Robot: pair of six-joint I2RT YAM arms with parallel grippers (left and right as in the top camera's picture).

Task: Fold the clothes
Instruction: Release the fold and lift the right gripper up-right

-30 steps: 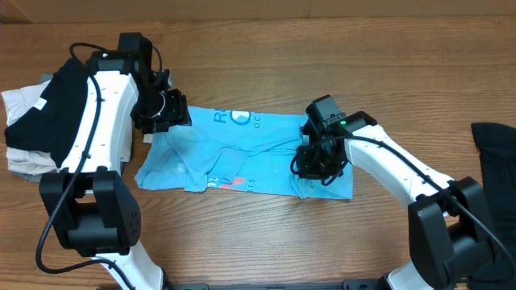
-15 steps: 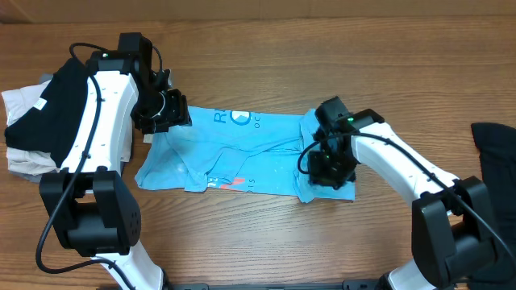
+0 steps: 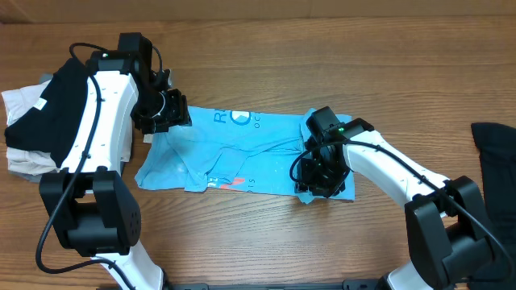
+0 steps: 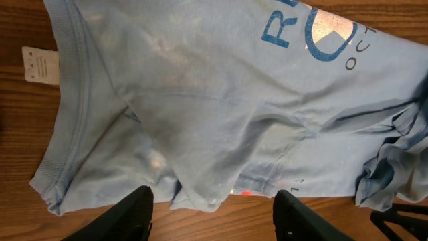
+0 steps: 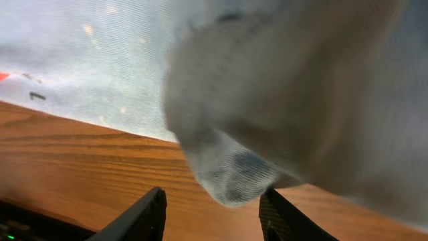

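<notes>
The sky-blue T-shirt (image 3: 234, 153) lies crumpled across the middle of the wooden table, lettering up, with a red-orange mark (image 3: 231, 182) near its front edge. My left gripper (image 3: 165, 109) hovers at the shirt's far left corner. It is open in the left wrist view (image 4: 214, 201), with the shirt's edge (image 4: 200, 134) ahead of it and nothing between the fingers. My right gripper (image 3: 322, 173) is low over the shirt's bunched right end. Its jaws stand apart in the right wrist view (image 5: 214, 201), and a bulge of blue fabric (image 5: 234, 167) hangs just in front, brushing the right finger (image 5: 281, 214).
A pile of black and white garments (image 3: 36, 121) sits at the left table edge behind the left arm. Another black garment (image 3: 493, 145) lies at the right edge. A white label (image 4: 39, 64) sticks out beside the shirt's collar.
My right gripper has opened and let go of the shirt's right end, shifting a little toward the front edge. The left arm has not moved.
</notes>
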